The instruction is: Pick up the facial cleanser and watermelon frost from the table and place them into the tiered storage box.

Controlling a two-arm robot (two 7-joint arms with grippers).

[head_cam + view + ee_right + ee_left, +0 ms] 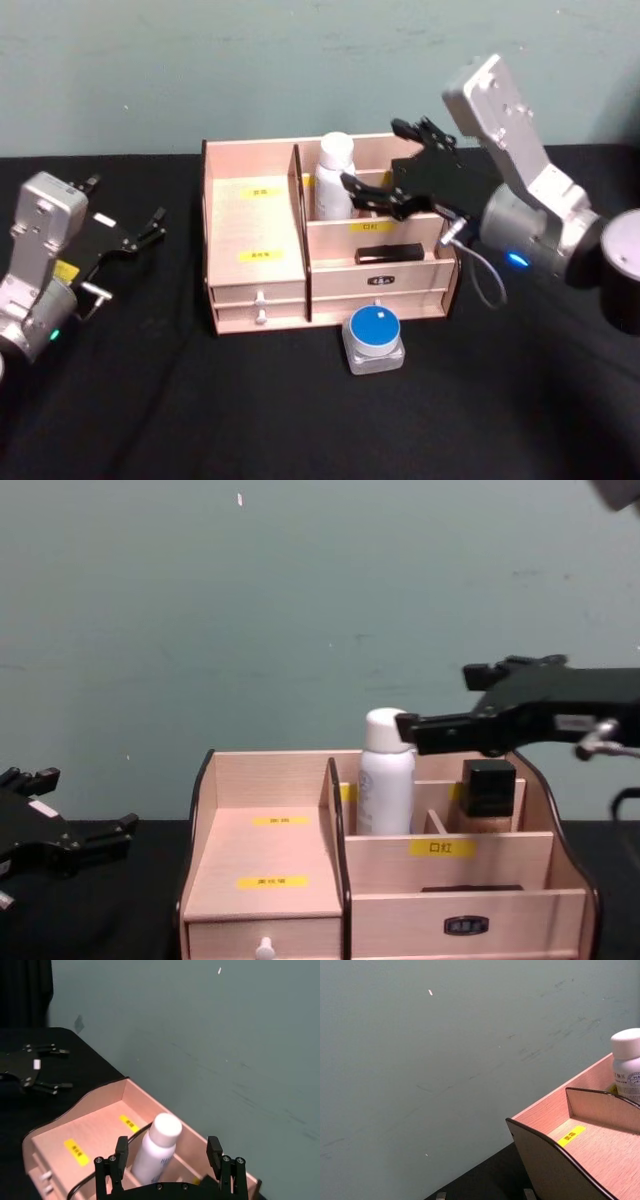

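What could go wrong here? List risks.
The right gripper holds open fingers by the cap of the upright facial cleanser; pulling back could tip it in the tiered storage box. The watermelon frost lies on the table close before the box; grasping it might bump the box. The left gripper idles at left.

scuffed teal wall point(150, 70) behind a black table point(200, 420); a black-capped beige bottle point(488, 790), upright
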